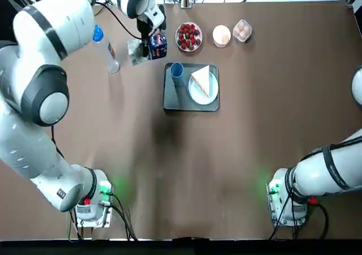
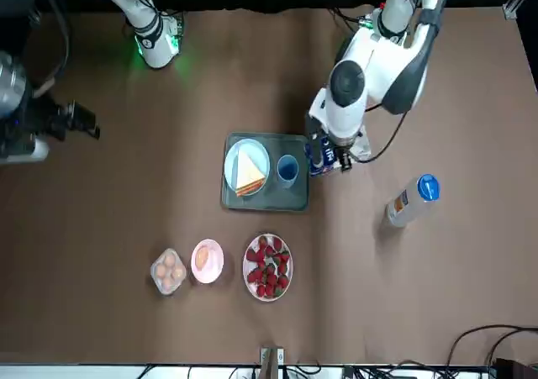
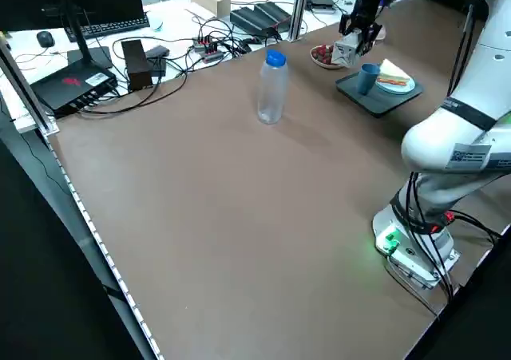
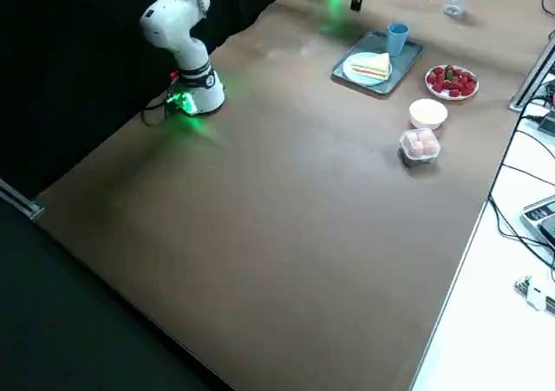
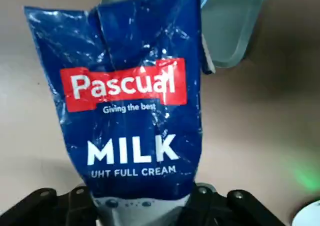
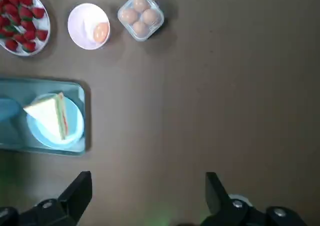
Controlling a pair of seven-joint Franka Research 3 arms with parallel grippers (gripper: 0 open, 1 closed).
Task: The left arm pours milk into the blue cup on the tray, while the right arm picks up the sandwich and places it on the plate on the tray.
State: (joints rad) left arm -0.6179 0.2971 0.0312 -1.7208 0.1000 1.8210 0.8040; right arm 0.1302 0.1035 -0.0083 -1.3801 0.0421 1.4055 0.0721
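Note:
My left gripper (image 1: 148,27) is shut on the blue-and-white milk carton (image 1: 157,44), which it holds just off the tray's far left corner. In the left wrist view the carton (image 5: 132,100) fills the picture, its gable top toward the tray. The blue cup (image 1: 177,70) stands on the dark tray (image 1: 175,96), a short way from the carton. Beside the cup, the sandwich (image 1: 202,78) lies on the light blue plate (image 1: 199,95). My right gripper (image 6: 147,196) is open and holds nothing, high above the table's right side and well away from the tray.
A clear bottle (image 1: 106,50) with a blue cap stands left of the carton. Behind the tray are a dish of strawberries (image 1: 189,37), a small white bowl (image 1: 222,35) and a clear box of eggs (image 1: 242,30). Both arm bases sit at the near edge.

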